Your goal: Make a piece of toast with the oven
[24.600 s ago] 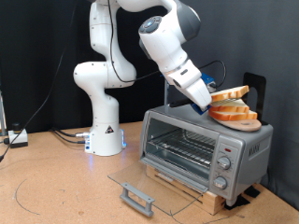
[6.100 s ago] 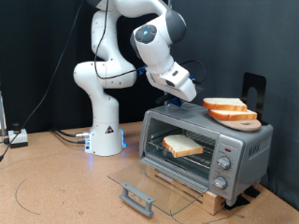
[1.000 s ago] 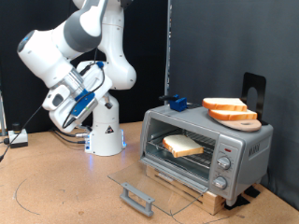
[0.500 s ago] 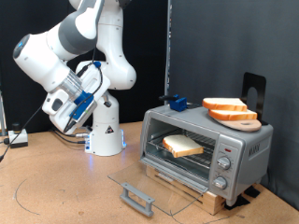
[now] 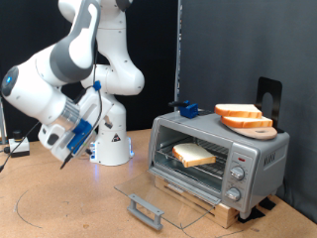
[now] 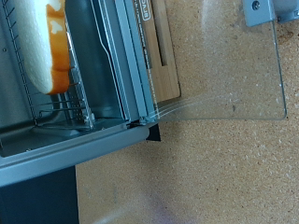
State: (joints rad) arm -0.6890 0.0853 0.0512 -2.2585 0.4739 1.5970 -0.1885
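Observation:
The silver-grey oven [image 5: 220,159] stands on a wooden base at the exterior view's right, with its glass door [image 5: 158,193] dropped open. One slice of toast [image 5: 193,154] lies on the wire rack inside. The wrist view shows the same slice [image 6: 45,42] on the rack, the oven's front frame [image 6: 117,65] and the open glass door [image 6: 224,70] with its grey handle [image 6: 271,9]. My gripper [image 5: 62,159] hangs low at the exterior view's left, far from the oven, holding nothing that I can see. Its fingers do not show in the wrist view.
More bread slices [image 5: 243,116] lie stacked on a round wooden board on the oven's top, next to a small blue object [image 5: 188,108]. The door handle [image 5: 147,210] juts out over the table. The robot base [image 5: 112,149] stands behind. Cables lie at the far left.
The arm has swung down and further towards the exterior view's left, away from the oven. The toast has been put on the rack inside the oven; the open door and the stacked slices have not moved.

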